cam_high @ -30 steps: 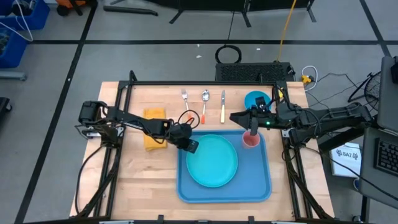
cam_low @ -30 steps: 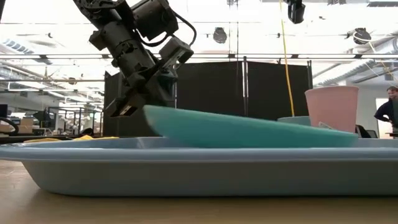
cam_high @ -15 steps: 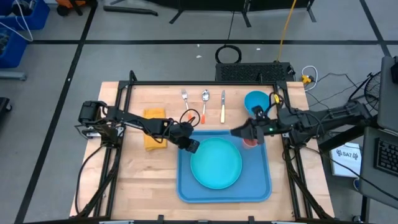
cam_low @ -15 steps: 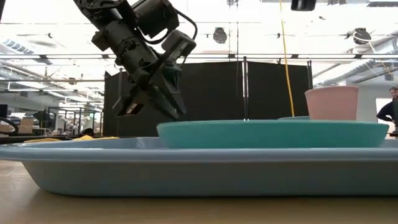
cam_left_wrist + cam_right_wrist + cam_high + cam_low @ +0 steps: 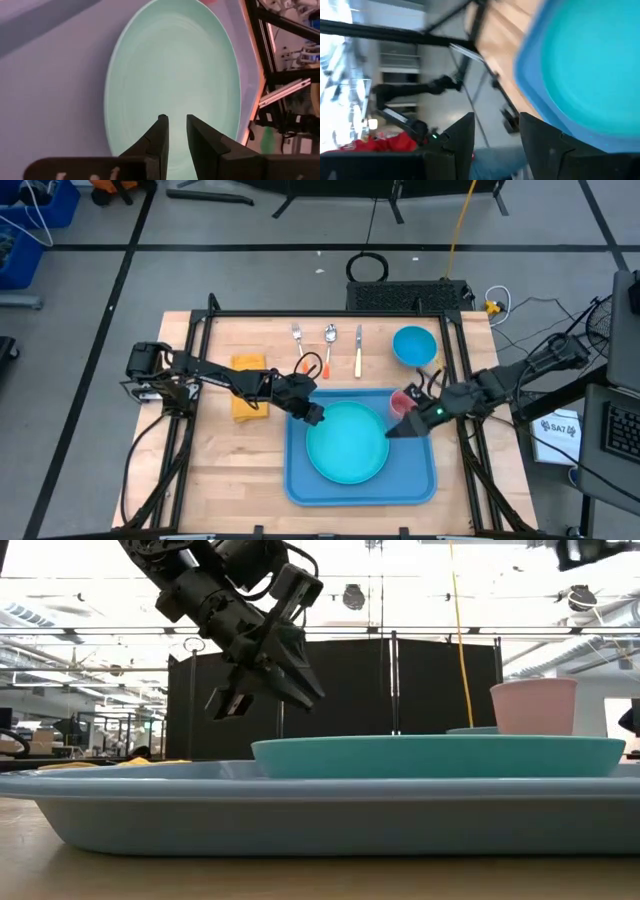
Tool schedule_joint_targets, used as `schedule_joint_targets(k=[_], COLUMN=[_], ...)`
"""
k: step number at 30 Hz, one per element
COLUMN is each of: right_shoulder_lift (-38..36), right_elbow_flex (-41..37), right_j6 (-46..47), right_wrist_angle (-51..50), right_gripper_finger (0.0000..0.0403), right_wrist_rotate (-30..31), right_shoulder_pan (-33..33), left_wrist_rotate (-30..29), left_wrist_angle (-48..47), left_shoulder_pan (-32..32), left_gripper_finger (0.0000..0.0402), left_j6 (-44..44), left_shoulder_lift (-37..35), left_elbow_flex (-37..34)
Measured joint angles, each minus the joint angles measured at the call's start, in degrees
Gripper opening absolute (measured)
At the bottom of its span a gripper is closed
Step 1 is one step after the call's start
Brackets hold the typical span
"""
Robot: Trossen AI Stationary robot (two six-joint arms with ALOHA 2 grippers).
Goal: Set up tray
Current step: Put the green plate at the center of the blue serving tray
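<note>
Teal plate (image 5: 347, 442) flat on tray (image 5: 420, 480); left gripper (image 5: 313, 415) at plate's 10 o'clock, fingers narrowly parted, empty; right gripper (image 5: 392, 432) at 3 o'clock, fingers apart, empty

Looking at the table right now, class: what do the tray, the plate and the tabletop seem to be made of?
The tray: probably moulded plastic, smooth blue, rounded rim.
The plate: likely plastic or glazed ceramic; glossy teal, faint rings in the left wrist view.
The tabletop: wood, pale planks with visible seams.
</note>
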Motion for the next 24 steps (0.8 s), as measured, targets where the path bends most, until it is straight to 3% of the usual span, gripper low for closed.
schedule_joint_targets(k=[13, 17, 24], right_shoulder_lift=[12.1, 15.3, 18.0], right_elbow_flex=[0.0, -0.9, -11.6], right_j6=[17.1, 20.9, 33.0], right_wrist_angle=[-6.9, -6.1, 7.7], right_gripper_finger=[0.0146, 0.0146, 0.0146], right_wrist_rotate=[-0.9, 4.6, 19.8], right_shoulder_pan=[10.0, 12.7, 17.8], left_wrist_rotate=[0.7, 2.0, 3.3], left_wrist_angle=[0.1, 0.0, 0.1], left_shoulder_pan=[0.0, 0.0, 0.0], left_gripper_finger=[0.0069, 0.0069, 0.0069], left_j6=[3.3, 3.8, 5.3], left_shoulder_lift=[0.0, 0.0, 0.0], left_elbow_flex=[0.0, 0.0, 0.0])
